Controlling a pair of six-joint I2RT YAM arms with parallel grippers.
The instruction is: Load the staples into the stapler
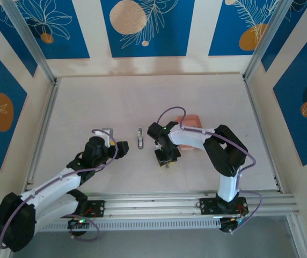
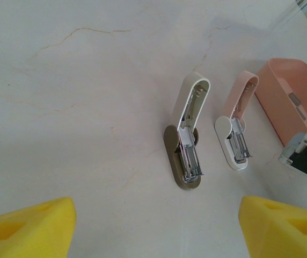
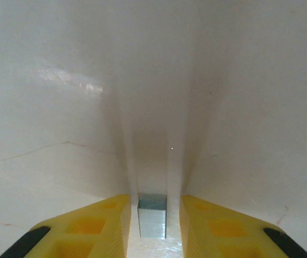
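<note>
A small grey block of staples (image 3: 152,219) lies on the white table between the yellow fingers of my right gripper (image 3: 154,204). A narrow gap shows on each side of the block, so the jaws stand open around it. From above, the right gripper (image 1: 166,163) points down at the table in front of the pink tray (image 1: 190,120). An olive-based stapler (image 2: 188,141) lies flipped open, its metal channel showing; it also shows from above as the stapler (image 1: 140,137). My left gripper (image 2: 156,228) is open and empty, short of that stapler.
A second stapler (image 2: 236,129), pink and white, lies open between the olive one and the pink tray (image 2: 287,91). Aluminium rails (image 1: 185,200) run along the near edge, and patterned walls close in the table on three sides.
</note>
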